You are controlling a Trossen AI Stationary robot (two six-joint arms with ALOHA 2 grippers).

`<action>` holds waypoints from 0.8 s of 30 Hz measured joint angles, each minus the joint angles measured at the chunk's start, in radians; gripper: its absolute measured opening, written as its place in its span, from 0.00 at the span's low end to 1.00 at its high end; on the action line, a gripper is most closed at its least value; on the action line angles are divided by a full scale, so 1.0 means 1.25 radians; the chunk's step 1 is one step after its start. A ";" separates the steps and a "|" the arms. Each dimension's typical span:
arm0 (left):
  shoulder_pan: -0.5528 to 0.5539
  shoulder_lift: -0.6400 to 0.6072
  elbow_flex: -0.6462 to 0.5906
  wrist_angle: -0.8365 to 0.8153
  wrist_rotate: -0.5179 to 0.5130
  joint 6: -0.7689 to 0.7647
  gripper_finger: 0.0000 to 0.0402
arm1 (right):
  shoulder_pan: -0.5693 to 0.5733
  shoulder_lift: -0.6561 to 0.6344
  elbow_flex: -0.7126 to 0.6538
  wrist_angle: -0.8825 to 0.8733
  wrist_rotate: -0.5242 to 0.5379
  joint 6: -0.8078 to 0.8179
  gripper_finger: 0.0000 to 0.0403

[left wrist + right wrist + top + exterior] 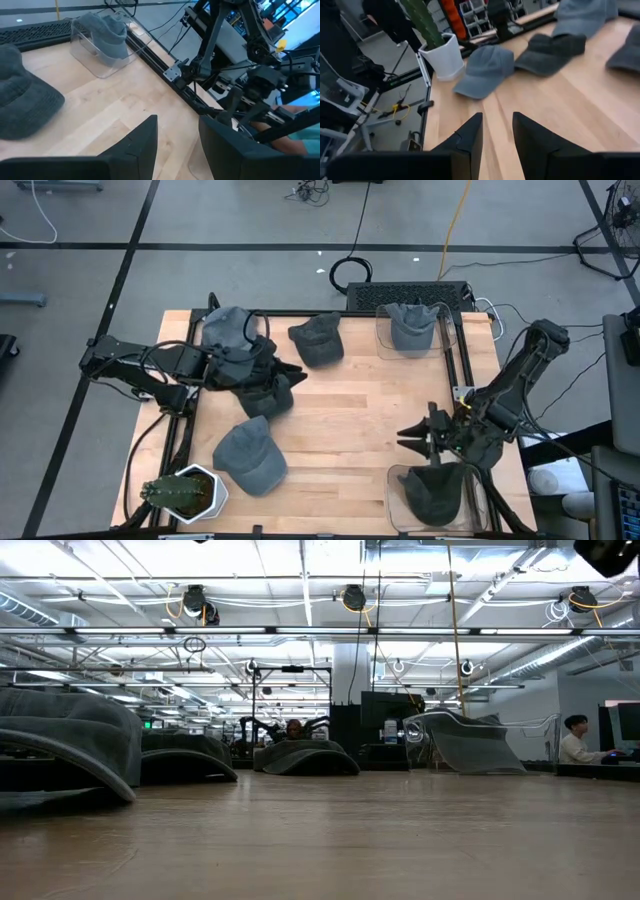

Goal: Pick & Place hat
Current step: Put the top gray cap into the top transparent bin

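**Both pincers empty, hats spread over worktop**

Left pincer (290, 368) sits at the left-rear part of the worktop (350, 410), over the pile of hats (240, 360) there. Left wrist view: fingers (145, 142) parted with a gap, nothing between them, bare wood under them. Not touching any hat as far as the wrist view shows.

Right pincer (412, 435) is near the right-front side, just above the front clear holder (432, 492), pointing toward the worktop's middle. Right wrist view: fingers (470, 137) apart, slim gap, nothing held.

Hats, all grey caps:
- loose cap (250, 455) front-left, lying flat, just beside the white pot with cactus (185, 492). Also seen ahead of the right pincer in its wrist view (485, 70).
- rear cap (318, 338) alone on the wood, between the pile and the rear clear holder (412, 330).
- pile at left rear: several caps overlapping, exact count unclear, partly hidden by the left arm.
- one cap inside the rear clear holder, upright-ish against its wall (102, 37).
- one cap inside the front clear holder, under the right arm.

Low view: caps as low grey humps across the worktop, clear holder (470, 745) on the right; a seated person (577, 740) far off in the room behind.
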 joint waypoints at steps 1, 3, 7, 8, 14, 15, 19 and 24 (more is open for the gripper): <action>-0.004 0.000 0.000 0.000 -0.001 0.000 0.38 | -0.005 0.000 0.000 0.010 0.000 -0.026 0.24; -0.010 0.000 0.000 0.000 -0.001 -0.002 0.38 | -0.016 0.000 0.000 0.032 0.000 -0.071 0.24; -0.025 0.000 0.000 0.000 -0.007 -0.021 0.38 | -0.052 0.000 0.000 0.078 0.000 -0.114 0.24; -0.027 0.000 0.000 0.000 -0.008 -0.029 0.38 | -0.066 0.000 0.000 0.091 -0.002 -0.114 0.24; -0.030 0.000 0.000 0.000 -0.009 -0.051 0.38 | -0.192 0.000 0.000 0.108 -0.163 -0.100 0.24; -0.028 0.000 0.000 0.000 -0.009 -0.043 0.38 | -0.215 0.000 0.000 0.104 -0.187 -0.099 0.24; -0.010 0.000 0.000 0.000 -0.005 0.003 0.38 | -0.298 0.000 0.000 0.119 -0.238 -0.104 0.24; 0.011 0.000 0.000 -0.001 0.001 0.073 0.38 | -0.379 0.000 0.011 0.122 -0.295 -0.165 0.24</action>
